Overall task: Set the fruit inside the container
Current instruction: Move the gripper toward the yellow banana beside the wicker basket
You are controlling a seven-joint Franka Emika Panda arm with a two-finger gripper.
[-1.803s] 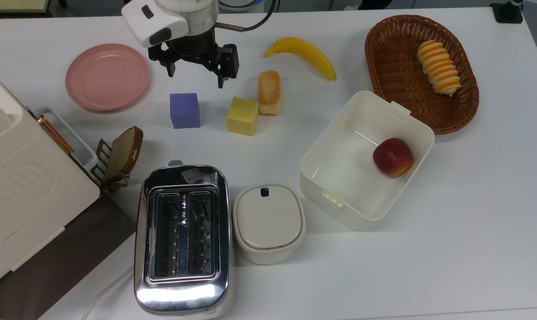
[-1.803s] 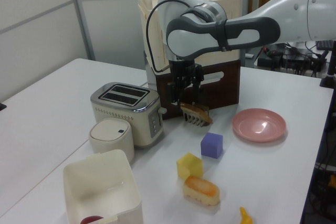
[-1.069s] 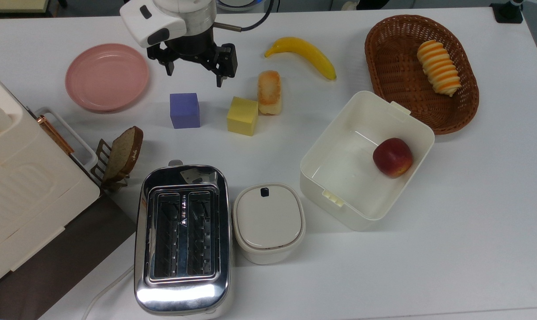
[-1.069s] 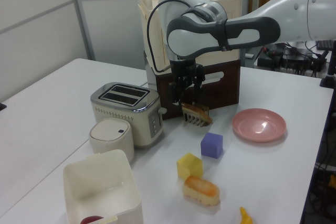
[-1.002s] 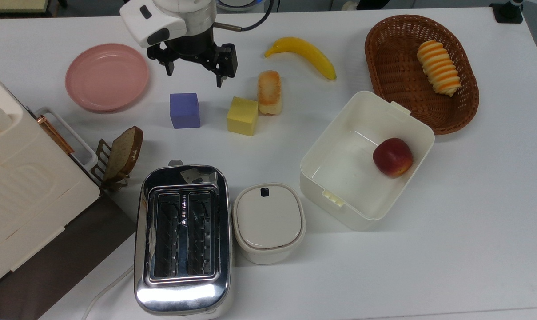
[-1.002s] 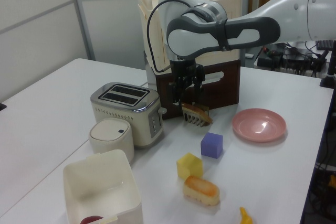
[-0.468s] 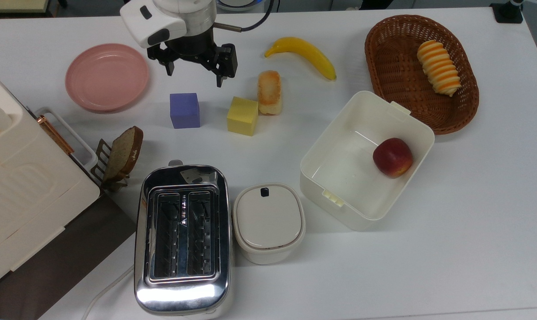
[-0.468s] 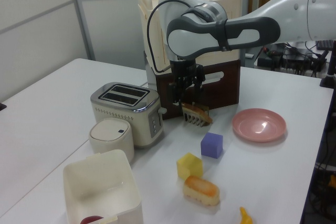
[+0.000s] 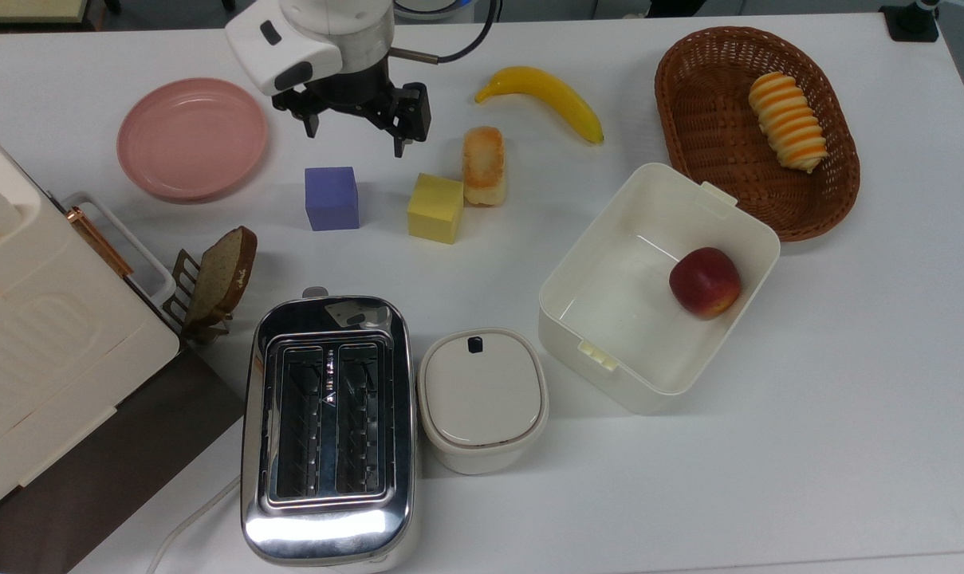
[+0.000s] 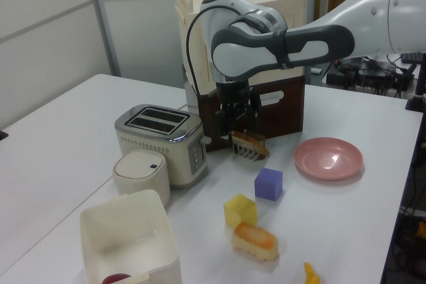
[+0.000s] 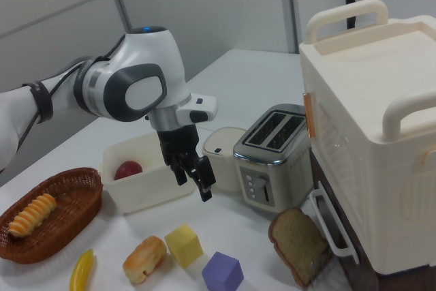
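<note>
Black two-finger gripper (image 9: 356, 135) hovering spread, gripping nothing | long curved yellow banana (image 9: 541, 89) lying on table to the top view's right of gripper, long axis slanting diagonally | cream rectangular plastic bin (image 9: 721, 205) sitting beyond banana, holding red apple (image 9: 705, 281)

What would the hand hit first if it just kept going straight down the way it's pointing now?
Probably bare table. The hand points down, open and empty, over the space between the purple cube and the yellow cube. Depth is unclear, so it might brush a cube.
</note>
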